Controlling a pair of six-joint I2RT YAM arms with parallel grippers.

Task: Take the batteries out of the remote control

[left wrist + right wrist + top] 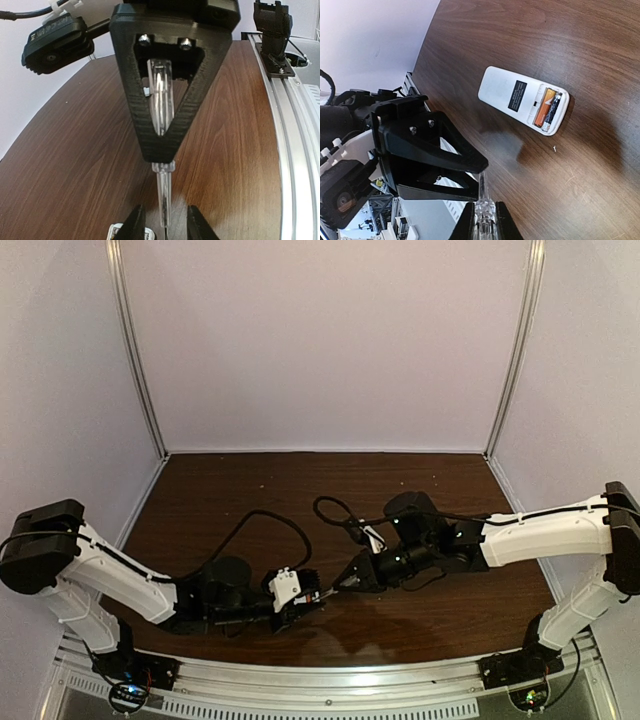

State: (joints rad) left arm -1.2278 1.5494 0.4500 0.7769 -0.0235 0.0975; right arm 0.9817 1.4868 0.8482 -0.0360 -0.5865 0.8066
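Note:
The remote control (pixel 512 95) lies back-up on the brown table. Its battery bay is uncovered, with the batteries (pixel 549 107) side by side in it, one orange and one dark. My right gripper (pixel 485 210) is shut on the clear handle of a slim screwdriver (pixel 483 190). The shaft of that screwdriver (pixel 164 200) runs between the fingers of my left gripper (pixel 165 216), which stand apart with a gap on each side. From above, the left gripper (pixel 300 610) and right gripper (pixel 345 583) meet tip to tip beside the remote control (pixel 285 588).
A tiny pale screw (pixel 554 148) lies on the table near the remote's open end. Black cables (pixel 270 525) loop over the table behind the grippers. An aluminium rail (pixel 330 680) runs along the near edge, and pale walls close the back and sides.

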